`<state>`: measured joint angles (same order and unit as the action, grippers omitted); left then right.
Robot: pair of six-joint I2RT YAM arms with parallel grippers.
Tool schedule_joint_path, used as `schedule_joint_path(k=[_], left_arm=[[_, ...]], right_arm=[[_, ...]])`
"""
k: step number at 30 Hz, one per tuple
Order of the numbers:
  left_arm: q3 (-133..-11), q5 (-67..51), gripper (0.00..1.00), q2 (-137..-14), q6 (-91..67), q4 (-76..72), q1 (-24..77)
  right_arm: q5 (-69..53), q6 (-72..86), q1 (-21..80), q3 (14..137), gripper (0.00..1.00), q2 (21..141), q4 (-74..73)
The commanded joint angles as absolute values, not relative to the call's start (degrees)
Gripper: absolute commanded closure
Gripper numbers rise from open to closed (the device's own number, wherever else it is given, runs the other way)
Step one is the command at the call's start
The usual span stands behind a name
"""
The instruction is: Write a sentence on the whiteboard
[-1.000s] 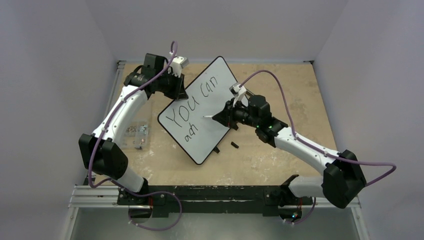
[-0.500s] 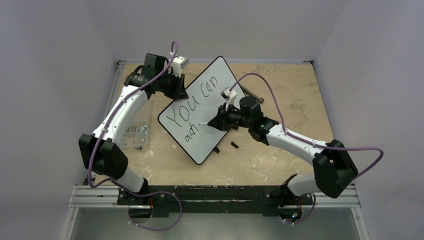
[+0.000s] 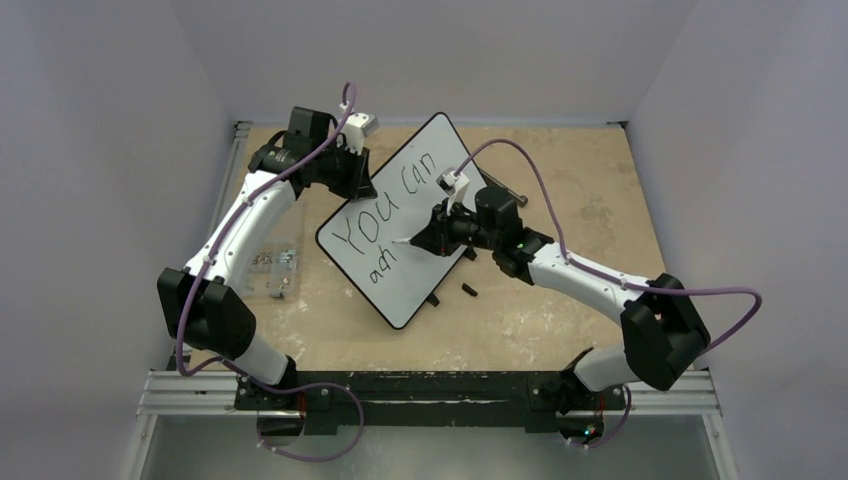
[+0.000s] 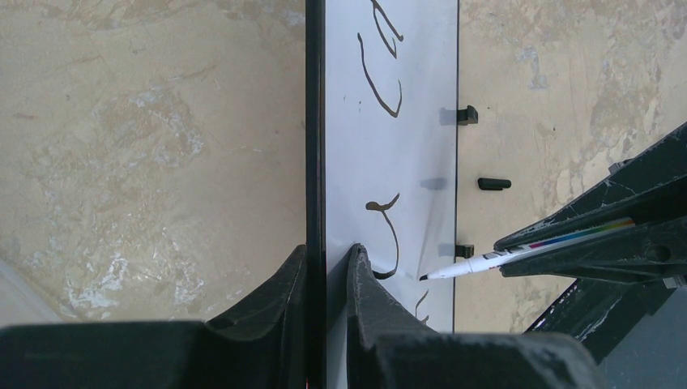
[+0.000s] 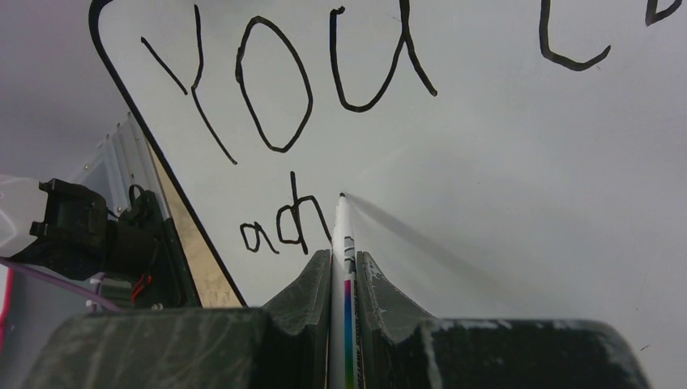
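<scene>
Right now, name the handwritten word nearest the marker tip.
The small black "ach" on the lower line; the larger "You" and "can" sit above, farther off.

We see a worn beige worktop (image 3: 520, 330), mottled with pale scuffs and stains. Plain lilac-grey walls (image 3: 450, 50) enclose it on three sides. An aluminium rail (image 3: 200, 390) runs along its near edge. The light is soft and even, and it casts only faint shadows.
</scene>
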<state>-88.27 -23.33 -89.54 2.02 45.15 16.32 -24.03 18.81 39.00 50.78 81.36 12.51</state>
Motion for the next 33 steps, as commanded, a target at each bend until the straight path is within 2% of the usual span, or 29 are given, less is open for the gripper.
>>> schedule_joint_path(k=[1, 18, 33], left_arm=[[-88.1, -11.0, 1.0, -89.0, 9.5, 44.1, 16.4], [-88.2, -10.9, 1.0, -88.9, 9.5, 44.0, 16.4], [-88.1, -10.9, 1.0, -88.8, 9.6, 44.0, 16.4]], right_arm=[[-25.2, 18.5, 39.3, 53.9, 1.0, 82.6, 14.9], [-22.7, 17.3, 39.5, 48.4, 1.0, 82.2, 12.2], [-22.9, 17.2, 39.8, 48.8, 1.0, 78.4, 7.9]])
